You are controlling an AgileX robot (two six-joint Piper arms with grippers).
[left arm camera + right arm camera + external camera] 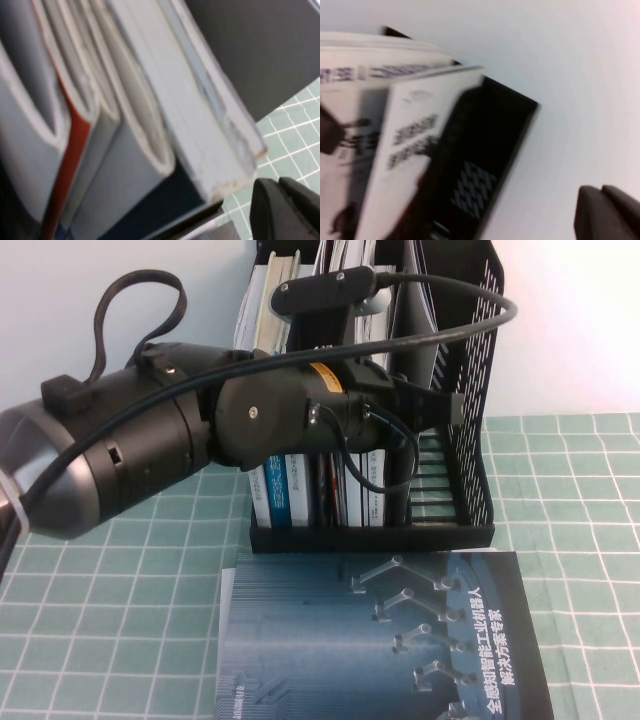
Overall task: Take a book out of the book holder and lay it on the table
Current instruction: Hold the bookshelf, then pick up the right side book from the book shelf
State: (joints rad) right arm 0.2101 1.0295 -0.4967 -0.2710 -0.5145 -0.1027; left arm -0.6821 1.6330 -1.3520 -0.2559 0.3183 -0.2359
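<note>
Pale green cloth with a white grid covers the counter [580, 500], and a plain white wall stands behind it. Toward the back stands the black book holder [470, 390], upright, its slots holding several books on end, among them ones with blue and white spines [272, 490]. Flat on the counter just in front of the holder lies a dark blue book [390, 640] with silvery robot arms and pale Chinese lettering on its cover. The left arm [150, 440] reaches across from the left to the holder's front, and its left pincer [395, 425] sits among the upright books; I cannot tell whether it is open or closed. Its wrist camera looks close at worn page edges [200, 135] and a red spine [70, 150]. The right pincer [607, 212] shows only as a dark tip near the holder, its state impossible to tell. The white book with the red circle cannot be picked out.
</note>
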